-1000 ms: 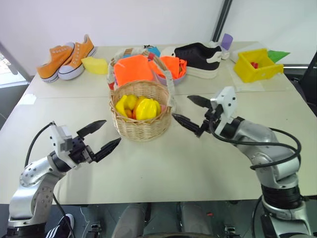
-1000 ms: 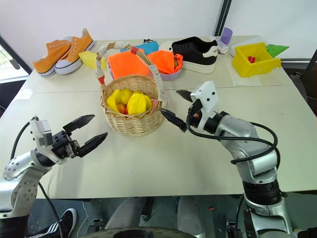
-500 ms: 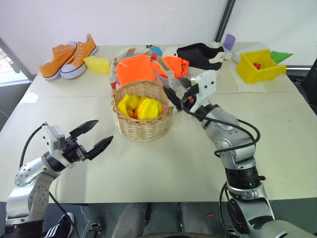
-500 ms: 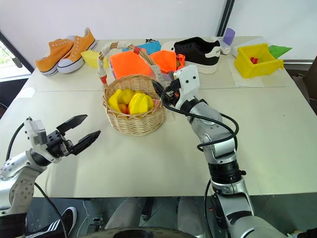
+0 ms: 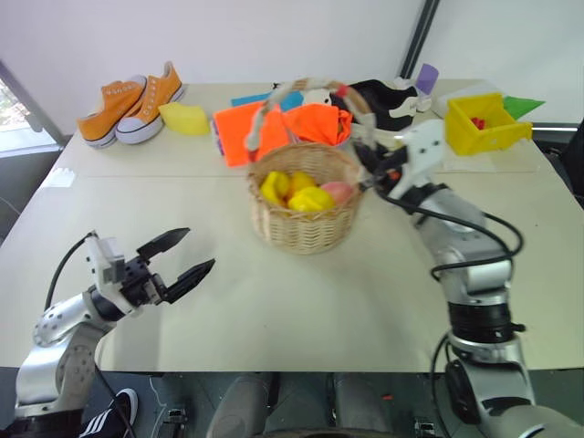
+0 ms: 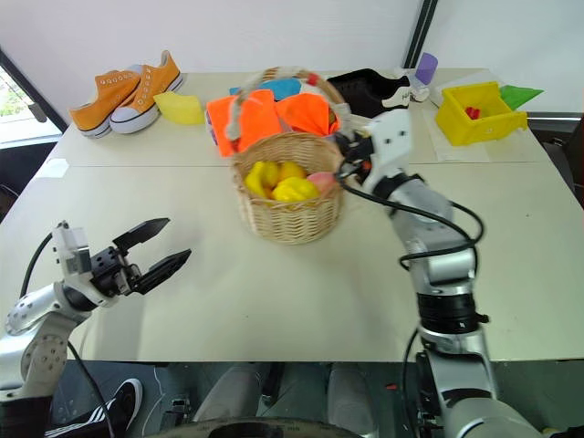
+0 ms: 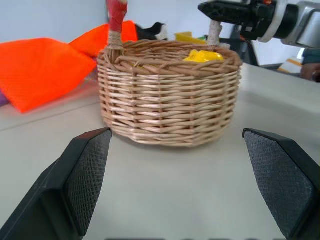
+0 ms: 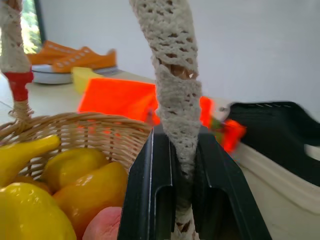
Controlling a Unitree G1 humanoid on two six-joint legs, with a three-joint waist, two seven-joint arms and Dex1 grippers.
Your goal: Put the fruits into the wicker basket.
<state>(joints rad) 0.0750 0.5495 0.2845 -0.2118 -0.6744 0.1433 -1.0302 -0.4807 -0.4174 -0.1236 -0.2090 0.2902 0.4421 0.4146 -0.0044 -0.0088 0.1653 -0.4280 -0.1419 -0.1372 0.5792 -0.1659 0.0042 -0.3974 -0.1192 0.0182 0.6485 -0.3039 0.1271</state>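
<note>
- Round light-tan woven wicker basket (image 5: 304,208) stands mid-counter (image 5: 301,301); its white lace-wrapped arched handle (image 8: 177,95) is clamped between the fingers of the right gripper (image 5: 370,164) at the basket's right rim
- Right arm reaches forward and inward, gripper roughly level
- Left gripper (image 5: 178,260), fingers spread and grasping nothing, hovers well apart to the basket's left
- Basket contains glossy yellow toy fruits (image 5: 290,192) and a round pink-orange peach (image 5: 337,192)

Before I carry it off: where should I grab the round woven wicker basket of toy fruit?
By the foot of its lace-wrapped arched handle, coming from the basket's right side, as the right hand does: the handle is slim enough to pinch and stands above the fruit.
</note>
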